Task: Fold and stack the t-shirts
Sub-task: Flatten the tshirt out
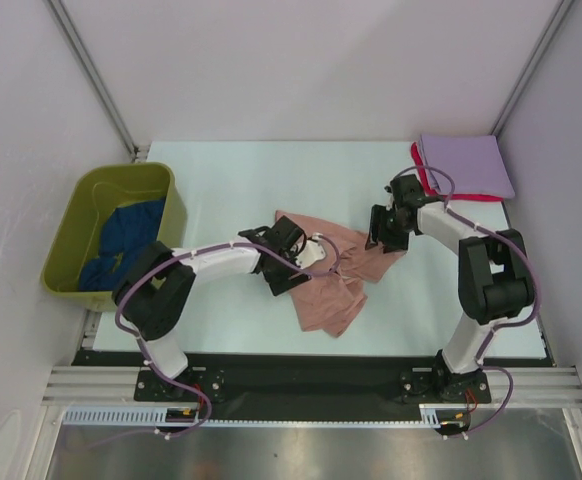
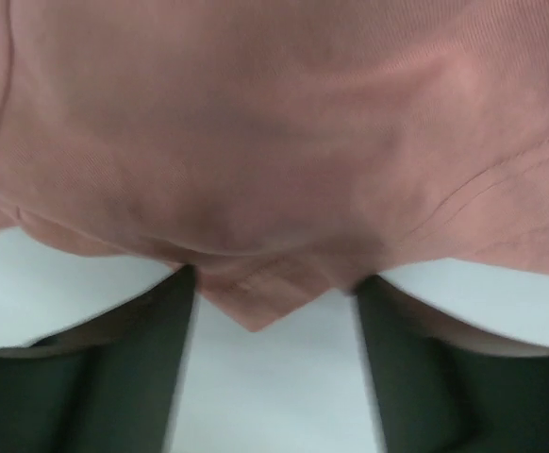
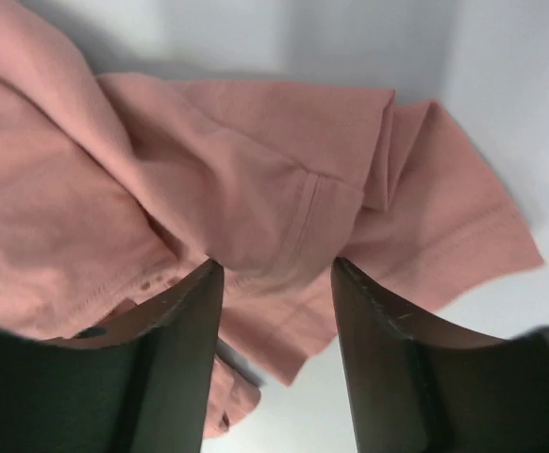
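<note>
The salmon-pink t-shirt (image 1: 326, 295) lies crumpled at the table's middle, and it fills the left wrist view (image 2: 274, 142) and the right wrist view (image 3: 256, 170). My left gripper (image 1: 309, 260) (image 2: 274, 280) is open over the shirt's left part, with a cloth corner lying loose between its fingers. My right gripper (image 1: 379, 243) (image 3: 276, 266) is closing on a thick fold at the shirt's right edge. The lavender t-shirt (image 1: 466, 165) lies folded on the red t-shirt (image 1: 423, 178) at the far right corner. The dark blue t-shirt (image 1: 121, 240) lies bunched in the tub.
The olive-green plastic tub (image 1: 81, 195) stands at the table's left edge. Grey walls close in the back and both sides. Both arm bases sit on the black rail (image 1: 311, 375) at the near edge.
</note>
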Controlling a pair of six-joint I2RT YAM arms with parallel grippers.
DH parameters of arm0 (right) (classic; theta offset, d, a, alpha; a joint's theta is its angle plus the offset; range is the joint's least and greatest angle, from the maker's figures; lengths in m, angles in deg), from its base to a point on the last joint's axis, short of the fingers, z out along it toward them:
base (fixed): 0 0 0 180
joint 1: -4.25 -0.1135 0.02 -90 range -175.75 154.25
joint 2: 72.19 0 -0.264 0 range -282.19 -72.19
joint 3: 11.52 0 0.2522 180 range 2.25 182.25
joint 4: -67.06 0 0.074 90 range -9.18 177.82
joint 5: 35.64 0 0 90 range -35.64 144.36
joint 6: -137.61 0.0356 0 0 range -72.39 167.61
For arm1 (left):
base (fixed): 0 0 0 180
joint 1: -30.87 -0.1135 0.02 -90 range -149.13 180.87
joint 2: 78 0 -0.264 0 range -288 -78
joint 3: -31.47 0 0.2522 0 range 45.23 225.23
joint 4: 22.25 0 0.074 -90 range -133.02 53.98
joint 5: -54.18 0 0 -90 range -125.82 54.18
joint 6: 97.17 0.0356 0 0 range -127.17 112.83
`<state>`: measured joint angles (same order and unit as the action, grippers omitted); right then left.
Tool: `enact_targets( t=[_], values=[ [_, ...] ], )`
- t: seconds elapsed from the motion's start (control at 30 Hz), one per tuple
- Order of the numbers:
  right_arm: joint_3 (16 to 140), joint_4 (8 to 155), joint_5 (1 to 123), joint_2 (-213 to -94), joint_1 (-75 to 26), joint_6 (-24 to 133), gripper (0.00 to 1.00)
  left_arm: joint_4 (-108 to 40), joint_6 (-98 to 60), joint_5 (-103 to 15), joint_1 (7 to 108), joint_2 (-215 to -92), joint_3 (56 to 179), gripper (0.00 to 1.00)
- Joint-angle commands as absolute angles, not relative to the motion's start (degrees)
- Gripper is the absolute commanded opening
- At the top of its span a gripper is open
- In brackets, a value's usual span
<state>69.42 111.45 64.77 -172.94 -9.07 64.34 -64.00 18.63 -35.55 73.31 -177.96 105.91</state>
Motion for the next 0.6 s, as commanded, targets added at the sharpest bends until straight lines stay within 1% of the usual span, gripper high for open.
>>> enact_targets(
  t=[0.0, 0.03, 0.07, 0.1, 0.13, 0.17, 0.3, 0.33, 0.37, 0.4, 0.43, 0.5, 0.57],
  values=[
    [70.5, 107.5, 69.6, -175.2, -8.8, 66.7, 0.53, -58.6, 21.1, -33.9, 74.2, -178.4, 104.0, 0.64],
    [70.4, 107.1, 69.9, -175.3, -8.7, 67.4, 0.41, -58.4, 21.0, -33.6, 74.1, -178.3, 104.1, 0.46],
    [70.3, 106.6, 70.6, -175.4, -8.7, 67.6, 0.35, -58.6, 20.6, -33.4, 74.0, -178.0, 104.5, 0.21],
    [70.3, 106.6, 70.7, -175.0, -8.5, 67.9, 0.27, -60.4, 20.2, -33.2, 73.9, -177.9, 105.3, 0.05],
    [70.3, 106.5, 70.7, -174.3, -8.4, 68.3, 0.03, -61.7, 19.6, -33.3, 73.0, -177.6, 107.9, 0.00],
    [70.3, 106.5, 70.7, -173.4, -8.4, 68.6, 0.00, -63.1, 19.2, -33.7, 72.4, -176.4, 109.3, 0.00],
    [71.4, 108.3, 71.2, -167.6, -8.3, 68.2, 0.00, -71.4, 16.9, -35.4, 67.2, -170.6, 117.2, 0.00],
    [72.6, 110.3, 71.1, -164.8, -8.3, 67.9, 0.00, -74.1, 16.0, -38.2, 64.4, -167.5, 120.8, 0.00],
    [73.3, 111.4, 71.1, -163.0, -8.4, 67.7, 0.00, -74.2, 16.0, -39.1, 62.8, -167.5, 122.6, 0.00],
    [74.1, 112.5, 71.1, -161.1, -8.4, 67.6, 0.00, -76.2, 15.3, -39.4, 61.3, -164.4, 124.4, 0.00],
    [75.1, 113.6, 71.2, -157.2, -8.4, 67.5, 0.00, -77.1, 15.1, -39.3, 58.2, -163.1, 128.2, 0.00],
    [79.1, 116.9, 72.6, -153.5, -9.0, 66.0, 0.00, -79.6, 15.0, -38.0, 55.4, -160.7, 132.3, 0.00],
    [84.7, 120.5, 73.2, -148.8, -11.3, 64.5, 0.00, -81.1, 15.2, -34.1, 51.5, -158.1, 138.8, 0.00]
  ],
)
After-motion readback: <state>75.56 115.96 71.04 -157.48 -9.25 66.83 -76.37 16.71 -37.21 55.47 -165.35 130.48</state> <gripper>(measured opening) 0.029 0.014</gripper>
